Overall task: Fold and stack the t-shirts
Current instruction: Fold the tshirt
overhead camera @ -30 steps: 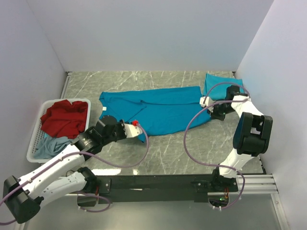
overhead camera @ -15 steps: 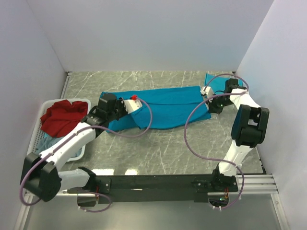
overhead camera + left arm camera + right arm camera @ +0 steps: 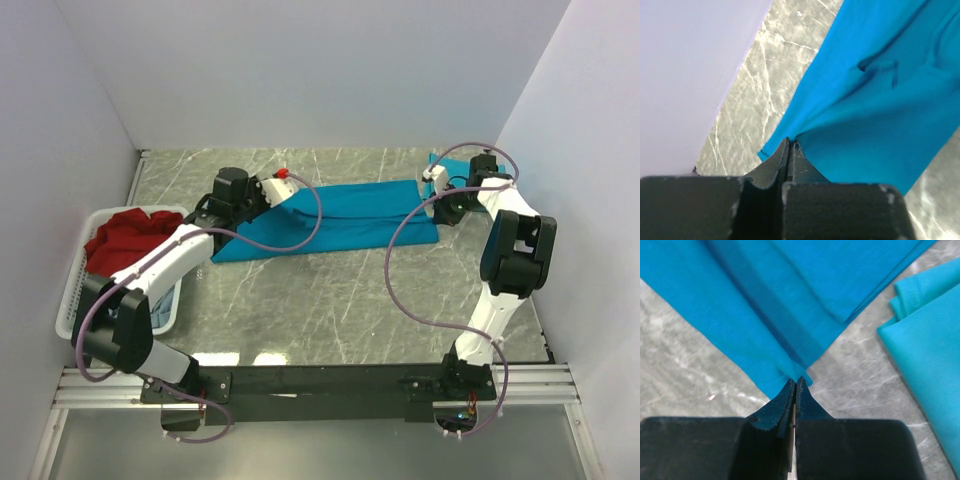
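Note:
A teal-blue t-shirt (image 3: 345, 215) lies stretched across the back of the table, folded lengthwise into a long band. My left gripper (image 3: 290, 196) is shut on its left part; in the left wrist view the closed tips (image 3: 789, 145) pinch a fold of the cloth (image 3: 880, 100). My right gripper (image 3: 432, 200) is shut on its right end; in the right wrist view the tips (image 3: 795, 382) pinch a corner of the cloth (image 3: 770, 305). A second teal shirt (image 3: 452, 168), folded, lies at the back right and shows in the right wrist view (image 3: 930, 355). A red shirt (image 3: 125, 240) and a pale grey-blue one (image 3: 168, 305) lie in the basket.
The white slatted basket (image 3: 72, 290) stands at the left edge. White walls close in the left, back and right sides. The grey marble table (image 3: 340, 300) runs forward to the black rail (image 3: 330, 380) holding the arm bases.
Both grippers have carried the near edge of the teal shirt toward the back wall, folding it over into a narrower band. The left arm has swung far back and up.

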Controlling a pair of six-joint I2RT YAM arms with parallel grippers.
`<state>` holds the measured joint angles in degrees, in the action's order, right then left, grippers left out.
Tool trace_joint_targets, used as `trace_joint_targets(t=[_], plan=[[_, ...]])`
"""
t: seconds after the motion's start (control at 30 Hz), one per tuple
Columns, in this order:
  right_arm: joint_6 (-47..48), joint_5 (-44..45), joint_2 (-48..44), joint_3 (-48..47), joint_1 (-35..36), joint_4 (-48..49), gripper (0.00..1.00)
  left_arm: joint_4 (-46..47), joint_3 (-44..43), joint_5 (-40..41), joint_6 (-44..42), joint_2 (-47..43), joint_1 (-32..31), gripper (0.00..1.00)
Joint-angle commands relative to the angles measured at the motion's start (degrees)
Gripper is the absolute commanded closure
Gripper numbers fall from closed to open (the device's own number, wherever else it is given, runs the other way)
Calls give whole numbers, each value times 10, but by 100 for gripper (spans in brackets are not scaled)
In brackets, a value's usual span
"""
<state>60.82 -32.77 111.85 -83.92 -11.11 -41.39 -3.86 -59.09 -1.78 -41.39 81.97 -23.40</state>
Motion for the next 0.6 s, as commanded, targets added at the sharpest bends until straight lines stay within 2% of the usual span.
trace_joint_targets(t=[0.0, 0.57], plan=[[-38, -10, 15, -34, 4, 20, 100, 31, -42, -1, -21, 24, 8, 100], [-78, 17, 40, -44, 4, 41, 100, 23, -80, -11, -25, 68, 25, 100]])
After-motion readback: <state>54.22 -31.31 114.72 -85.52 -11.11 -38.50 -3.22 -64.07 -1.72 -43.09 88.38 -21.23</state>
